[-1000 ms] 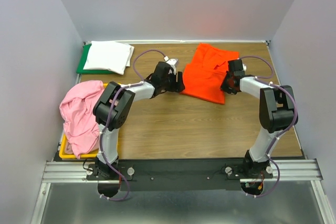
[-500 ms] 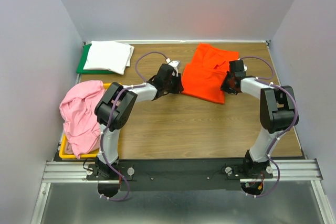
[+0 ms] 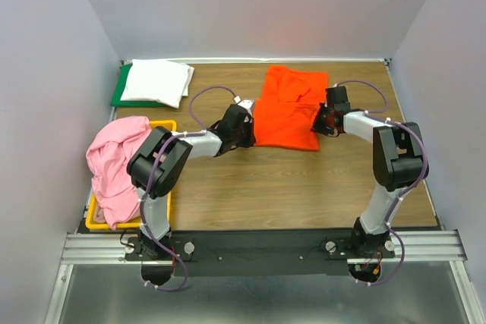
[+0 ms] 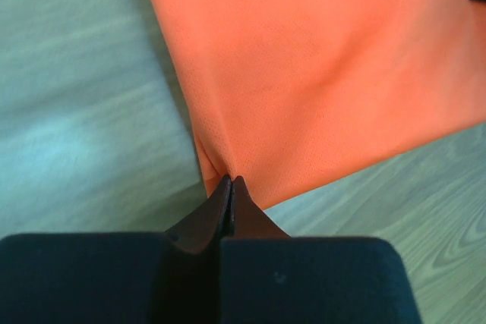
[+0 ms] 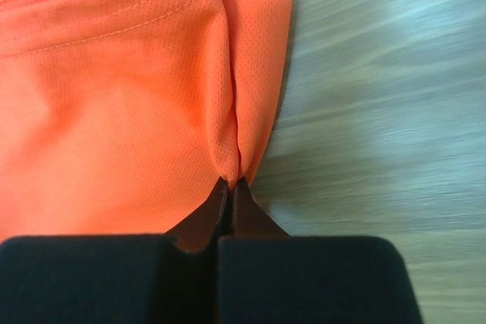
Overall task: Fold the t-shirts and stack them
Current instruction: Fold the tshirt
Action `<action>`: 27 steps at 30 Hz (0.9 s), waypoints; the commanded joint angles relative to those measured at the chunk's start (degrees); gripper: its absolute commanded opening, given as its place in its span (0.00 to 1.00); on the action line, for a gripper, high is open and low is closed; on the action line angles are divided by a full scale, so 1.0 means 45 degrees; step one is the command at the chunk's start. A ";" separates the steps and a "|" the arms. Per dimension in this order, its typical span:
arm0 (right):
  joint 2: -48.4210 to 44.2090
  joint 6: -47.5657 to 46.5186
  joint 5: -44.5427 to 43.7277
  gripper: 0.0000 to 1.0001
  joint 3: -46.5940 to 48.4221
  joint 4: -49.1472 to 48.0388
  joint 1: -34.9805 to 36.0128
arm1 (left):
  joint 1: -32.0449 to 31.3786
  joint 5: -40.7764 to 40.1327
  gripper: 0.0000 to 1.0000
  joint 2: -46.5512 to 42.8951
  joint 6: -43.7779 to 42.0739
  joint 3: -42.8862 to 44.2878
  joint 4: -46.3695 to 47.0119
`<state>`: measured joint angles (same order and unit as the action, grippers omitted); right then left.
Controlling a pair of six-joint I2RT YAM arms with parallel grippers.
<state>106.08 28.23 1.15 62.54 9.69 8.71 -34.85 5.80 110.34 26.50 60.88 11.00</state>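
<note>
The orange t-shirt [image 3: 287,108] lies partly folded at the back middle of the table. My left gripper [image 3: 249,131] is shut on the shirt's near left corner; the left wrist view shows the orange cloth [image 4: 319,73] pinched at my closed tips [image 4: 231,181]. My right gripper [image 3: 317,123] is shut on the shirt's right edge, where the orange cloth [image 5: 137,96] puckers into my closed tips [image 5: 231,183]. A folded white t-shirt [image 3: 156,82] rests on the green board [image 3: 119,93]. A pink t-shirt [image 3: 115,165] spills out of the yellow bin [image 3: 106,222].
The green board with the white shirt sits at the back left corner. The yellow bin stands at the near left edge. Grey walls enclose the table on the left, back and right. Bare wood [image 3: 281,187] spreads in front of the orange shirt.
My left gripper has closed on the orange shirt's corner. My right gripper and the shirt have shifted left, and the shirt now lies narrower.
</note>
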 commanded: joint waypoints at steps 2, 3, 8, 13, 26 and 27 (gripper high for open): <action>0.0392 -0.0122 0.0546 0.00 -0.0246 0.0737 0.1110 | -0.0126 -0.1112 0.00 -0.1433 0.0438 -0.1612 -0.0141; 0.0333 -0.0082 0.0546 0.00 -0.0304 0.0737 0.1247 | -0.0165 -0.1191 0.00 -0.1667 0.0516 -0.2234 -0.0141; -0.0389 0.0230 0.0409 0.01 -0.1200 0.0756 0.1873 | -0.0322 -0.2108 0.00 -0.3600 0.1452 -0.4152 -0.0141; -0.1502 0.0367 -0.0196 0.13 -0.2451 0.0892 0.1873 | -0.0458 -0.2344 0.00 -0.5085 0.2157 -0.5500 -0.0141; -0.4881 0.0718 -0.1603 0.58 -0.4387 0.2317 0.1873 | -0.1005 -0.2403 0.28 -0.6884 0.2431 -0.5619 -0.0746; -0.5095 0.0739 -0.1525 0.58 -0.4406 0.2435 0.1873 | -0.1083 -0.2403 0.30 -0.6942 0.2431 -0.5600 -0.0785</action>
<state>86.59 30.59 -2.59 43.97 15.20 17.26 -38.83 -3.03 80.79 36.84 35.11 9.45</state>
